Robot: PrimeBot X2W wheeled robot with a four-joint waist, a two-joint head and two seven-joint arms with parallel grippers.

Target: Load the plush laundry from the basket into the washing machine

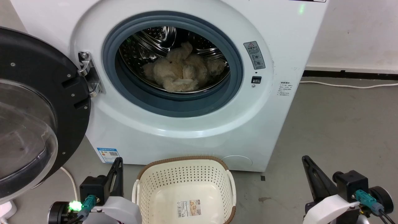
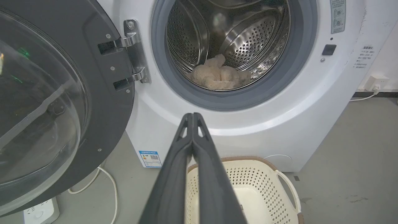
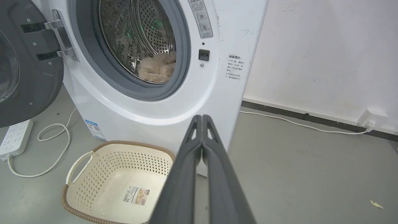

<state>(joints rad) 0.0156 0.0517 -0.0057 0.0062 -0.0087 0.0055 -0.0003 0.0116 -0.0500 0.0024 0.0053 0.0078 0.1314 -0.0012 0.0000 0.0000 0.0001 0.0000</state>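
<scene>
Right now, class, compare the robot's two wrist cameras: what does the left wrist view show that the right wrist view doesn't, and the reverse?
Left wrist view: the left gripper, fingers pressed shut.
Right wrist view: the right gripper, also shut, the paper label on the bottom of the basket, and a yellowish scrap on the floor.
Both: the washing machine with its door open, the plush laundry lying in the drum, the basket holding no laundry, and a white power strip.
</scene>
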